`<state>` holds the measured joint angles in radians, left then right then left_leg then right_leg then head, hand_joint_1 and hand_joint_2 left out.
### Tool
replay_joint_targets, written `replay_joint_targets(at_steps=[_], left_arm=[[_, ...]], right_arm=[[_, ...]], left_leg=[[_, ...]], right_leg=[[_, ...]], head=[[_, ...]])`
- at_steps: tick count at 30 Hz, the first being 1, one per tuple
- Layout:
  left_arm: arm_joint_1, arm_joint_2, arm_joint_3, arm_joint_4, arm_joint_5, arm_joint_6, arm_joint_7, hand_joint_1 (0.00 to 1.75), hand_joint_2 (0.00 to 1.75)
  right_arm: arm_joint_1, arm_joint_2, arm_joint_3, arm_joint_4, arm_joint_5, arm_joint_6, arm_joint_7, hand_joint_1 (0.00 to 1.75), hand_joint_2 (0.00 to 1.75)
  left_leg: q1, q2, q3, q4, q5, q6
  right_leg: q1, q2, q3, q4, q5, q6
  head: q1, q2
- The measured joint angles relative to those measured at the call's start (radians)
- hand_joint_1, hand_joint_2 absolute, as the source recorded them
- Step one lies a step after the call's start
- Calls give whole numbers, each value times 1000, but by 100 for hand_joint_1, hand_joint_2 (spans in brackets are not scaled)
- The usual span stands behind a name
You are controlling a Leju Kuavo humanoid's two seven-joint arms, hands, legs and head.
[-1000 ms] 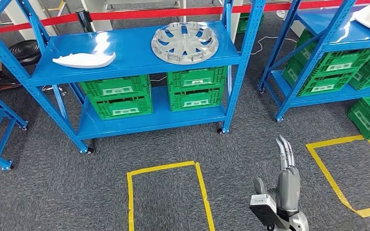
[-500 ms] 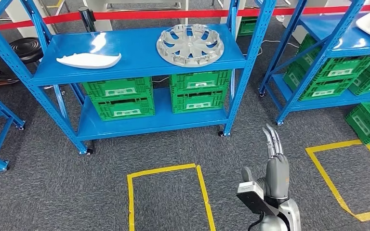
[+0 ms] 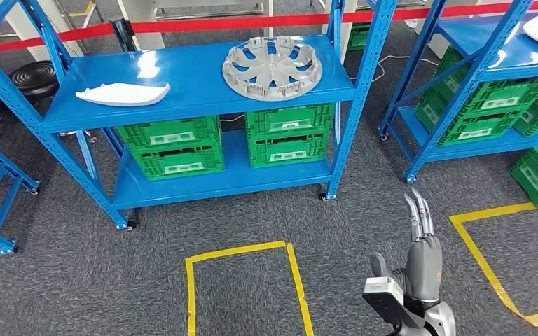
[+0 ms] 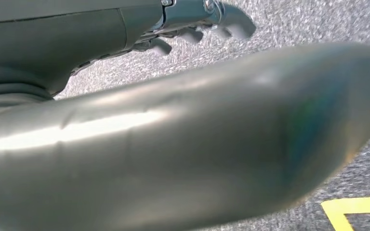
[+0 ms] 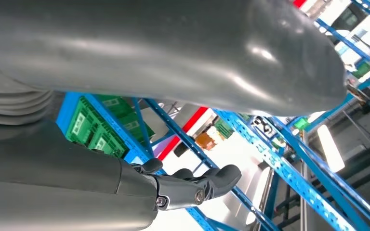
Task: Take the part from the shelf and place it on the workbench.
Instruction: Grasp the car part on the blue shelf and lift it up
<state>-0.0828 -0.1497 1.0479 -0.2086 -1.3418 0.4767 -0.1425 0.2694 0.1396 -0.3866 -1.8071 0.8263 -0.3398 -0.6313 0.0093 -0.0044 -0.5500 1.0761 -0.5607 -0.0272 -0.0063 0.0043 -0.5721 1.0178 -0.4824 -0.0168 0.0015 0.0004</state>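
Right hand (image 3: 418, 255) raised, fingers straight and together (empty); left hand (image 4: 192, 29) empty.

1. The whole head view shifts between pictures: the camera moves, not the shelf contents.
2. The silver right hand (image 3: 420, 262) sits lower and further right than half a second ago.
3. The person's leg at the left edge is gone.

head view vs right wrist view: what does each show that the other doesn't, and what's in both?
Head view alone: the wheel cover and the white part lying apart on the top shelf, plus yellow floor tape on the carpet.

Right wrist view alone: a close look at the right hand's thumb and fingers, holding nothing.

Both: the right hand, blue shelf frames and green crates.
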Motion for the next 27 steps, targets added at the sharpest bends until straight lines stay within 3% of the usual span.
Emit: replay_joint_targets(at_steps=[3,4,5,7,9,10,14,16,18,19,20,21,23,24,25,27], left_arm=[[-1,12,0,0,-2,-4,8,0,0],[-1,18,0,0,-1,-5,8,0,0],[-1,22,0,0,0,-6,8,0,0],[-2,30,0,0,7,-9,6,0,0],[-4,34,0,-1,17,-14,2,0,0],[-5,34,0,0,20,-17,0,0,0],[-6,34,0,0,21,-25,5,0,0],[-6,34,0,0,22,-29,7,0,0],[-6,34,2,0,36,-32,5,0,0],[-6,34,4,0,49,-34,0,0,0],[-6,34,7,0,64,-36,-7,0,0],[-6,34,13,0,79,-38,-16,0,0],[-6,35,26,0,107,-40,-36,0,0],[-7,35,33,-1,119,-41,-44,0,0],[-7,36,40,-1,131,-41,-50,0,0],[-9,37,55,-2,149,-41,-56,0,0]], right_arm=[[4,15,-8,-5,17,2,-9,0,0],[5,18,-10,-5,22,2,-11,0,0],[5,20,-12,-5,27,2,-12,0,0],[4,21,-14,-4,32,2,-14,0,0],[-3,21,-14,1,34,1,-15,0,0],[-8,21,-15,3,35,-1,-14,0,0],[-25,20,-15,15,46,-14,-11,0,0],[-29,19,-15,20,41,-16,-12,0,0],[-31,18,-15,28,18,-13,-13,0,0],[-31,18,-15,33,6,-11,-15,0,0],[-31,17,-15,37,-2,-9,-15,0,0],[-33,16,-15,41,-6,-8,-15,0,0],[-43,13,-11,46,-6,-5,-11,0,0],[-50,11,-6,49,-6,1,-6,0,0],[-60,8,3,54,-6,10,3,0,0],[-81,3,29,69,-7,28,24,0,0]], left_leg=[[3,0,-96,180,-79,-9],[3,0,-121,218,-84,-11],[3,0,-129,222,-69,-12],[4,1,-89,117,8,-11],[3,1,-35,-4,62,-4],[2,1,-21,-33,69,2],[1,0,-16,-42,67,30],[4,1,-14,-45,66,39],[3,2,-12,-45,62,44],[3,2,-11,-45,60,45],[2,1,-8,-44,57,45],[2,0,-3,-44,54,44],[2,-2,7,-44,47,40],[0,-3,10,-44,42,35],[-1,-2,10,-44,39,30],[-1,-1,12,-48,34,17]], right_leg=[[-1,-1,10,-2,-8,-11],[-1,-1,13,-2,-11,-12],[-1,0,16,-2,-14,-11],[-2,0,28,-1,-22,-6],[1,1,38,2,-33,4],[3,1,40,2,-36,10],[2,1,38,12,-47,33],[-1,-1,0,91,-88,43],[-3,-1,-77,228,-142,48],[-3,-1,-109,278,-152,49],[-3,-1,-126,295,-142,48],[-2,-1,-120,267,-111,45],[-1,-1,-64,132,-31,35],[2,-1,-36,68,-6,30],[4,-1,-20,30,4,25],[9,1,-14,14,-1,17]], head=[[-2,0],[-2,0],[-2,0],[-2,0],[-2,0],[-1,0],[0,0],[2,0],[3,0],[2,0],[3,0],[3,0],[3,0],[3,0],[2,0],[2,0]])
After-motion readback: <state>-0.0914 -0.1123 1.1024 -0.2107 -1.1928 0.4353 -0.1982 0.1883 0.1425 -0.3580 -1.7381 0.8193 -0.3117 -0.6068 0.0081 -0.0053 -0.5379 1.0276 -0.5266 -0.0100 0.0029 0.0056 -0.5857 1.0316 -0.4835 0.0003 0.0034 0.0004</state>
